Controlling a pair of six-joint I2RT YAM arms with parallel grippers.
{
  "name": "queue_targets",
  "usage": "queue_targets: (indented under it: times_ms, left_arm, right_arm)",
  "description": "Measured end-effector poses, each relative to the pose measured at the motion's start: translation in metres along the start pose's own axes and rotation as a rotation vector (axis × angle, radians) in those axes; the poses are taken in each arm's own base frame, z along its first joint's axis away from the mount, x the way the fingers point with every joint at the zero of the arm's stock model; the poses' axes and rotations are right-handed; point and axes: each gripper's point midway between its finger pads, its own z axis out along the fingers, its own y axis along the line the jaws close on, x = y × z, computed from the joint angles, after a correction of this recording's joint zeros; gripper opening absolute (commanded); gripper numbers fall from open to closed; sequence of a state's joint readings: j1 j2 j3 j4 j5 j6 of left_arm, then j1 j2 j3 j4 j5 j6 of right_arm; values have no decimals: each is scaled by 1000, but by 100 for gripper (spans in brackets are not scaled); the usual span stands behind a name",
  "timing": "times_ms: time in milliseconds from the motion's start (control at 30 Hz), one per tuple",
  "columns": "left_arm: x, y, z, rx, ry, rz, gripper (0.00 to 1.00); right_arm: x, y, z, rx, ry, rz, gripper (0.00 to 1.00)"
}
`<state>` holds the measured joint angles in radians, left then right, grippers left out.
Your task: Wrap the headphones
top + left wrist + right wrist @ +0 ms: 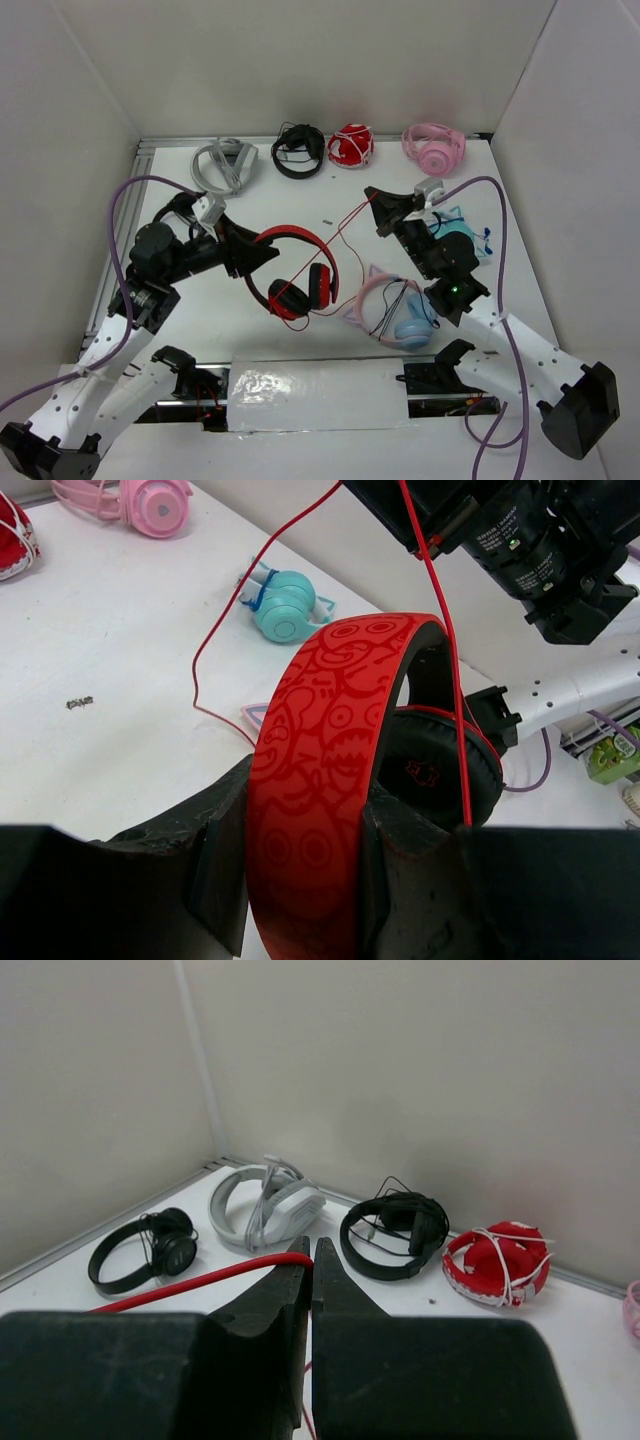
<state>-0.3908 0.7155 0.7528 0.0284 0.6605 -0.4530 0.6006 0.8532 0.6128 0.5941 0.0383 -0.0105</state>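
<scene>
**Red headphones held by the band, cable pinched at the far right**

The left tool (262, 255) is clamped on the red headband of the headphones (295, 275), one finger on each edge of the band. In the left wrist view the patterned band (320, 780) fills the gap between the fingers of that tool (305, 845), and a black ear pad sits just behind it. The headphones are at the middle of the table (300, 215), with the ear cups on the near side of the band. Whether the cups touch the table cannot be told.

The right tool (372, 196) is farther back and to the right, its jaws pressed together on the thin red cable (335, 235). The cable runs in a fairly straight line from there down to the ear cups. In the right wrist view the cable (190, 1282) enters the closed tool (311, 1260) from the left.

Along the far edge lie grey headphones (222, 165), black headphones (298, 150), a red bundle with white cord (350, 146) and pink headphones (433, 147). A pink cat-ear set (390, 305) lies near the right arm, just right of the red ear cups.
</scene>
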Motion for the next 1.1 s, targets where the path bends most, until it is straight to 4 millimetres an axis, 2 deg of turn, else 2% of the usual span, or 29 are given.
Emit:
queue_targets:
  times_ms: [167,400,500,600,667,767,967,1100]
  left_arm:
    - [-1,1,0,-8,-5,-7,0]
    - [2,3,3,-5,10,-37,0]
    - [-1,-1,4,18,-6,-43,0]
    - [-5,-5,5,38,-25,-49,0]
    - [-10,-8,5,50,-42,-51,0]
    - [-19,-16,4,87,-72,-45,0]
    - [-43,-50,-1,234,-126,-44,0]
    - [-59,-71,-6,319,-152,-41,0]
  right_arm:
    - [7,-4,1,8,19,14,0]
    - [41,-5,9,-2,103,31,0]
    - [53,2,16,-54,145,33,0]
    - [60,18,32,-148,175,41,5]
    - [67,27,35,-199,188,52,12]
    - [81,47,36,-297,212,83,15]
    - [96,109,56,-512,236,147,16]
    - [98,142,59,-609,216,175,22]
